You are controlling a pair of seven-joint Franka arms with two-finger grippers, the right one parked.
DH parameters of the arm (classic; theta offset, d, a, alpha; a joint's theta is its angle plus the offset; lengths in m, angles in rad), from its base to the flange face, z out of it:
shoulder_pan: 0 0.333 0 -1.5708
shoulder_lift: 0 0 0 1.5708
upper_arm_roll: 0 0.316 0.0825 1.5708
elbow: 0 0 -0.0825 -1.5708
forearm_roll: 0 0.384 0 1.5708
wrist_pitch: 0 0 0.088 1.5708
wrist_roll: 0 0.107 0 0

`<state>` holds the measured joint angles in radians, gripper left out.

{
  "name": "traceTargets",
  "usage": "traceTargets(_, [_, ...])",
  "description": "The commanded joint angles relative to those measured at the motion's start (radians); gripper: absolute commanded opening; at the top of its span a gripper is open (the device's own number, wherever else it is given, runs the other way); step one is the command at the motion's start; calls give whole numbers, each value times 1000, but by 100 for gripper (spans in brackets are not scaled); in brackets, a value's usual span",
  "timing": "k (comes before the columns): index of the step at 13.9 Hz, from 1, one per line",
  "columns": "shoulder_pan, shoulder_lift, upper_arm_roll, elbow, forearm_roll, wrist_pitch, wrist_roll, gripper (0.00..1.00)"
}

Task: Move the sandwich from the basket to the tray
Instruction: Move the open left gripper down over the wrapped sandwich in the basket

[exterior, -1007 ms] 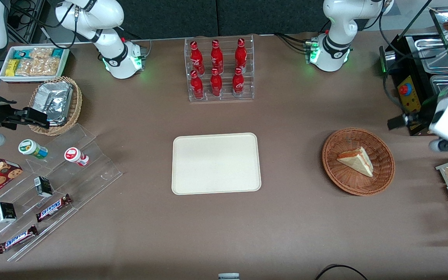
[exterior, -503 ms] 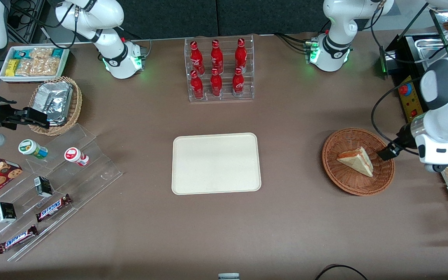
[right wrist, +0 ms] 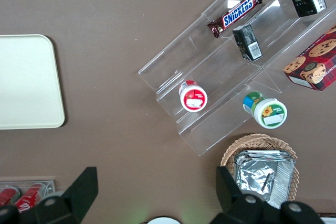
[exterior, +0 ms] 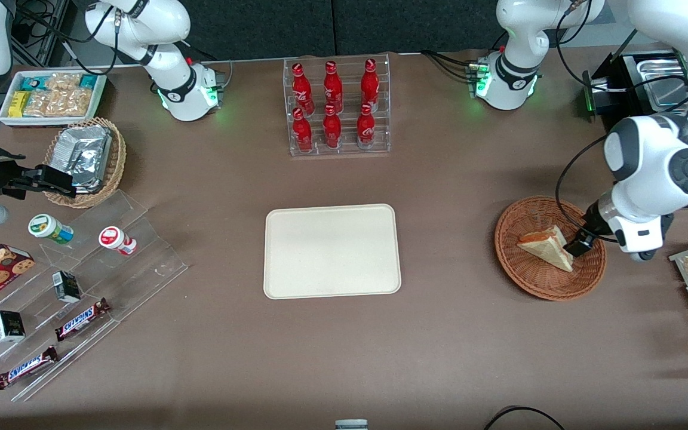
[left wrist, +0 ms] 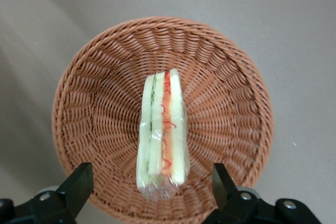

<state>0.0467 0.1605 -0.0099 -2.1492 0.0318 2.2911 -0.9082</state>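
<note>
Your gripper (left wrist: 149, 195) hangs over the basket (exterior: 550, 284) with fingers spread wide — nothing grabbed yet. The sandwich (left wrist: 161, 135) sits inside; the tray (exterior: 332, 251) waits, well apart.

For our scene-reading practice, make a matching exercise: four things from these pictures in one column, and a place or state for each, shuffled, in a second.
1. sandwich
2. tray
3. gripper
4. cola bottles

A. bare, mid-table
B. in a clear rack
C. lying in the basket
D. jaws open, over the basket beside the sandwich

Pairs: 1-C, 2-A, 3-D, 4-B
</note>
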Motion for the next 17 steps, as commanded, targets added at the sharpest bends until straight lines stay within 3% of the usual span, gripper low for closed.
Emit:
traceTargets(1, [22, -59, -2, -110, -9, 112, -46, 100])
traceTargets(4, [25, -50, -4, -117, -85, 180, -97, 100])
traceTargets(17, [-16, 43, -10, -132, -87, 298, -127, 100])
